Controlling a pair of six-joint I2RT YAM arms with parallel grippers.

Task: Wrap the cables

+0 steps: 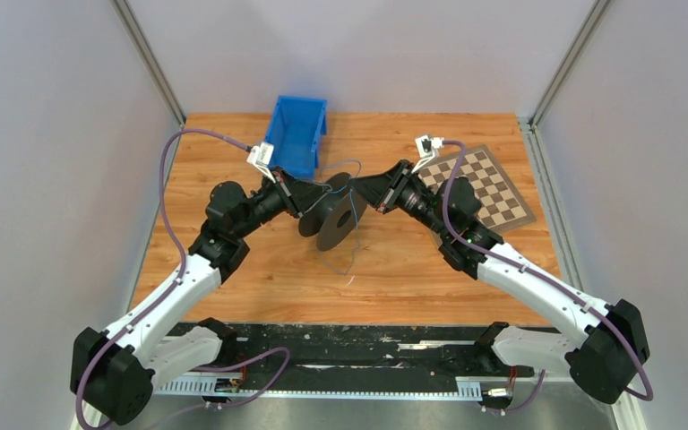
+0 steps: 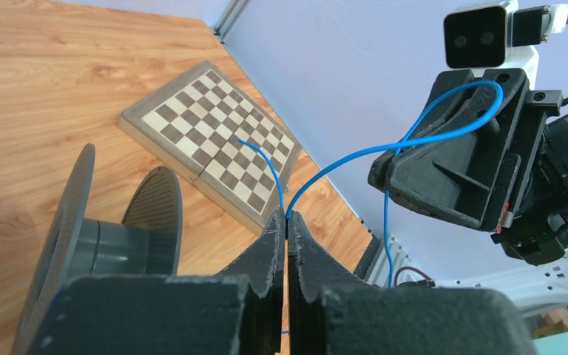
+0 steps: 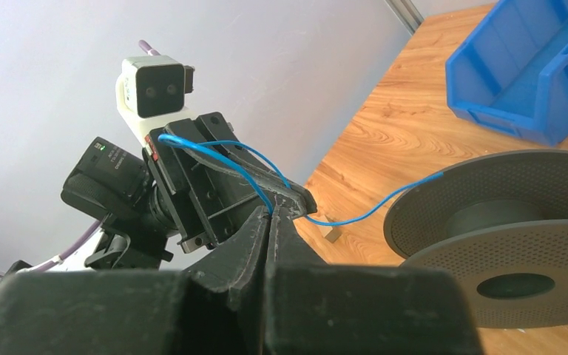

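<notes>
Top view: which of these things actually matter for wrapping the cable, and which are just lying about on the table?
Part of the job:
- thin blue cable, pinched in the left end effector
- right end effector, shut close by
- black spool, likely what the cable winds onto

Just lying about:
- blue bin
- chessboard
</notes>
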